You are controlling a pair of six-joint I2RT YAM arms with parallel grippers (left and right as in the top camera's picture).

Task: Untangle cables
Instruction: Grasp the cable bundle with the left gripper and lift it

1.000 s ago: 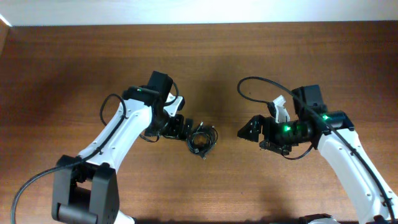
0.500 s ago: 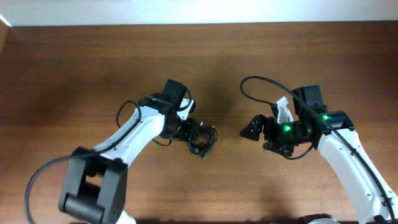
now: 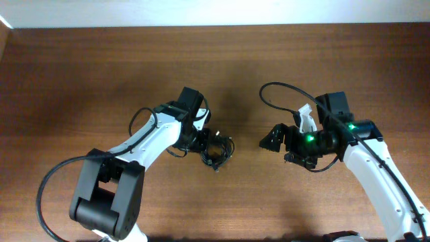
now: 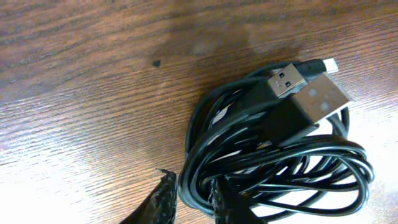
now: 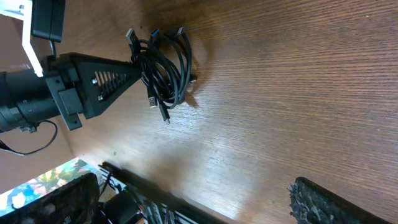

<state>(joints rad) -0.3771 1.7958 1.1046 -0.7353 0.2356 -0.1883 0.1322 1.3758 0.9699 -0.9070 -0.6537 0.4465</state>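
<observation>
Black cables (image 4: 273, 162) lie in one knotted bundle.

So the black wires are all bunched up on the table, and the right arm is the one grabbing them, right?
Not quite. It is the left gripper that is grabbing the cables, which are bunched up on the table. The right gripper is open and off to the side, apart from them. The overhead view shows this.
</observation>
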